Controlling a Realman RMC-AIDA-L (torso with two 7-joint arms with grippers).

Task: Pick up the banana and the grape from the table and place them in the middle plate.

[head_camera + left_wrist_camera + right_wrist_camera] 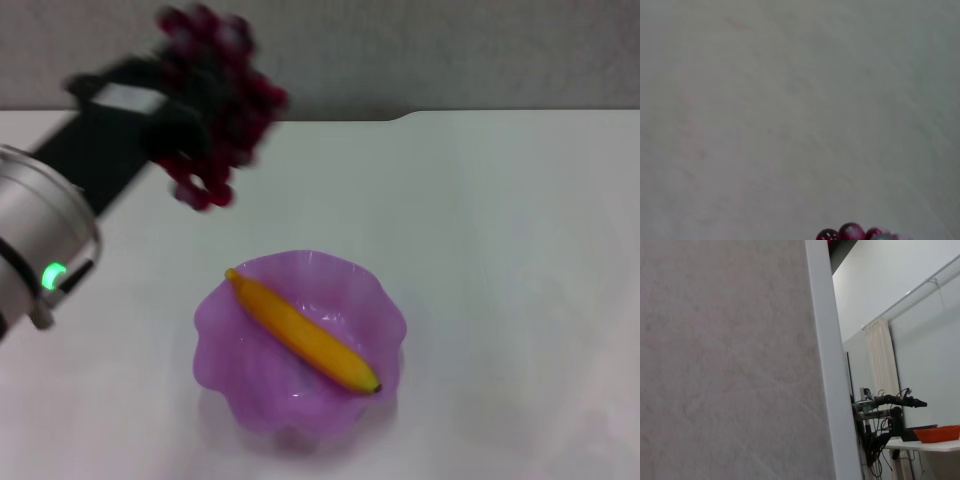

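Reading the head camera from left to right, I log the following. Left gripper [195, 130]: raised above the far-left part of the table [500, 250], clamped on the grape [215, 105], a dark red bunch that hangs blurred around the black fingers, clear of the tabletop. My left wrist camera gives only a few red grapes [852, 232] at the picture's edge against a pale grey surface. Plate [225, 340]: purple, wavy-rimmed, sitting on the near middle of the table, well apart from the raised bunch. Banana [300, 335]: yellow, lying diagonally inside the plate, its dark tip toward the near right rim. Right gripper: not visible from the head camera; my right wrist camera shows a grey wall panel and a distant room, so I cannot tell how its fingers stand.
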